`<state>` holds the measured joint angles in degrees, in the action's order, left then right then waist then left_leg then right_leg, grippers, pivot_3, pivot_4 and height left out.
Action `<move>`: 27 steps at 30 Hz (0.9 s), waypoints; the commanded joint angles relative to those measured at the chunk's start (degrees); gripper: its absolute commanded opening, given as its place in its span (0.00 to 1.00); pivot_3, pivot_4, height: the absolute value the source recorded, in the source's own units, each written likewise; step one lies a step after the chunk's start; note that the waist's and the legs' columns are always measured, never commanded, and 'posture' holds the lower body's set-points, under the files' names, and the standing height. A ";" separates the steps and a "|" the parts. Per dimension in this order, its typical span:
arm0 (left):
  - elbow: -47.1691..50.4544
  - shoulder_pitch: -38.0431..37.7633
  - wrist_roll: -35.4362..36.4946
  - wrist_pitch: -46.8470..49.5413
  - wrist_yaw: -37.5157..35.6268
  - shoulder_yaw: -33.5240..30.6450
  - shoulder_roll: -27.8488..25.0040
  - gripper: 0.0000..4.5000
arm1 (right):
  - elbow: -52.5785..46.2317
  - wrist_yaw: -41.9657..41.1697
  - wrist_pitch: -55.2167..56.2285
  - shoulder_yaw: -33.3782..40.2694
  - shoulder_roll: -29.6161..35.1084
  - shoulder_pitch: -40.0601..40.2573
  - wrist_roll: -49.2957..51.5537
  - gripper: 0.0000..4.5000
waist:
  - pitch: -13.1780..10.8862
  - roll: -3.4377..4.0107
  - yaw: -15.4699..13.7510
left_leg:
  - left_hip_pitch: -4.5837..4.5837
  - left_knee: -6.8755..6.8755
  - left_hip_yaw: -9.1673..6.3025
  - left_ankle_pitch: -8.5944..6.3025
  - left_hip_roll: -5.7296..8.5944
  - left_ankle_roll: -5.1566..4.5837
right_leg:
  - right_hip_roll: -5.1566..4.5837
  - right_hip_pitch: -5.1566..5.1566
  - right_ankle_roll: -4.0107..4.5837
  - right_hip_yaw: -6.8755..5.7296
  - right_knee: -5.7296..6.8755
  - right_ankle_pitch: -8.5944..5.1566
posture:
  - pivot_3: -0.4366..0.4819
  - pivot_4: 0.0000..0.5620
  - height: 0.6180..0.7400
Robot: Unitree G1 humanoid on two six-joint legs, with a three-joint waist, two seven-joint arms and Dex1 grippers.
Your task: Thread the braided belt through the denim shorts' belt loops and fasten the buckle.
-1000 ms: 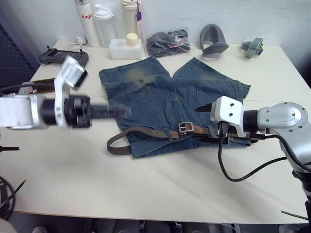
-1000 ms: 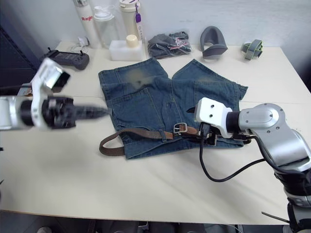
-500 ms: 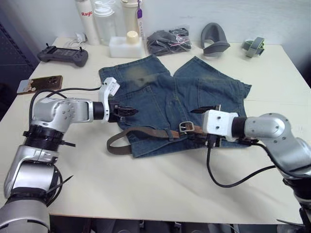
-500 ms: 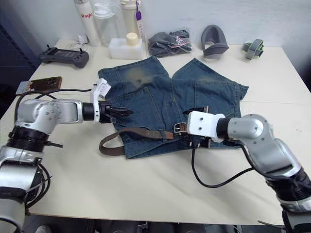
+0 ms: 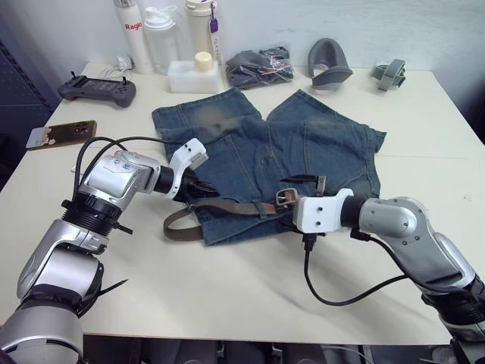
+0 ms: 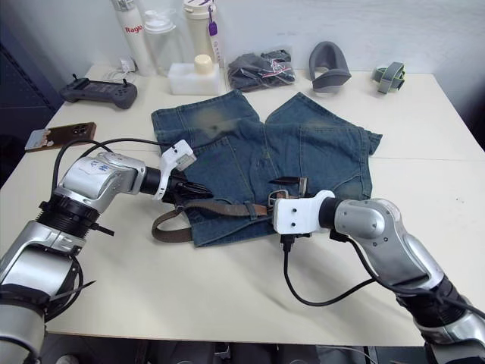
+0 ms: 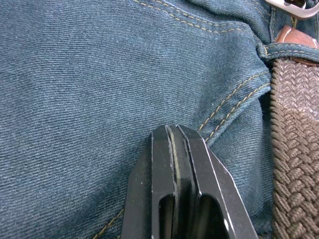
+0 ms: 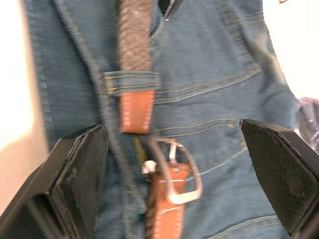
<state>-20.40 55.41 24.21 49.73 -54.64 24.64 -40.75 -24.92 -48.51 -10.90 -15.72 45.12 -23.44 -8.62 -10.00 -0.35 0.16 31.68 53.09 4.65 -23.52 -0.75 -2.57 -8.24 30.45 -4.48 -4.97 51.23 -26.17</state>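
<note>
The denim shorts (image 5: 303, 144) lie flat mid-table, waistband toward me. The braided belt (image 5: 231, 206) runs along the waistband, and its loose end curls onto the table at the left (image 5: 180, 226). The silver buckle (image 5: 286, 196) lies near the fly. My left gripper (image 5: 200, 190) is shut, its fingertips (image 7: 175, 133) pressed on the denim just beside the belt (image 7: 294, 154). My right gripper (image 5: 297, 194) is open, one finger (image 8: 75, 169) on each side of the buckle (image 8: 174, 172). A belt loop (image 8: 132, 79) crosses the strap just beyond it.
Bottles (image 5: 163, 34) and a white container (image 5: 189, 74) stand at the back edge. A dark fabric bundle with pink cord (image 5: 260, 67), grey items (image 5: 330, 67) and a green strap (image 5: 390, 73) are there too. A controller (image 5: 98, 89) and phone (image 5: 61, 133) lie left.
My left arm swung in from the left and came down onto the waistband, and its gripper shut. My right gripper slid left to straddle the buckle, staying open.
</note>
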 commanded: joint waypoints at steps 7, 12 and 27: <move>-0.18 -2.20 -5.63 1.85 -2.19 -0.80 1.05 0.01 | 0.51 0.49 1.98 0.96 -2.90 -1.90 -1.05 1.00 | 0.00 0.00 -0.10 | 0.01 0.03 0.00 0.01 0.02 -0.02 | -0.02 0.01 -0.12 0.00 0.09 0.06 | 0.48 0.27 0.26; 1.09 -3.37 -7.00 1.88 -2.64 -1.43 0.70 0.01 | -1.08 -3.04 -1.62 3.82 -2.98 -3.57 4.81 1.00 | 0.00 0.00 0.04 | 0.00 0.07 0.00 0.01 0.03 -0.02 | -0.02 0.03 -0.14 -0.01 0.20 0.07 | 0.48 0.27 0.26; 4.01 -4.51 -10.12 2.12 -2.43 -3.77 0.99 0.01 | 5.55 -1.86 4.44 0.21 -3.96 -3.42 0.18 1.00 | 0.00 0.00 0.16 | -0.03 0.06 0.01 0.02 0.03 -0.01 | -0.01 0.04 -0.13 -0.01 0.27 0.06 | 0.48 0.27 0.26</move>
<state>-16.06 52.58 16.25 50.11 -57.20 20.24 -39.26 -18.63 -50.97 -7.64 -15.66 41.61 -26.63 -7.99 -10.00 -0.35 0.32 31.64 53.15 4.66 -23.49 -0.72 -2.57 -8.25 30.49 -4.61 -4.98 51.52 -26.11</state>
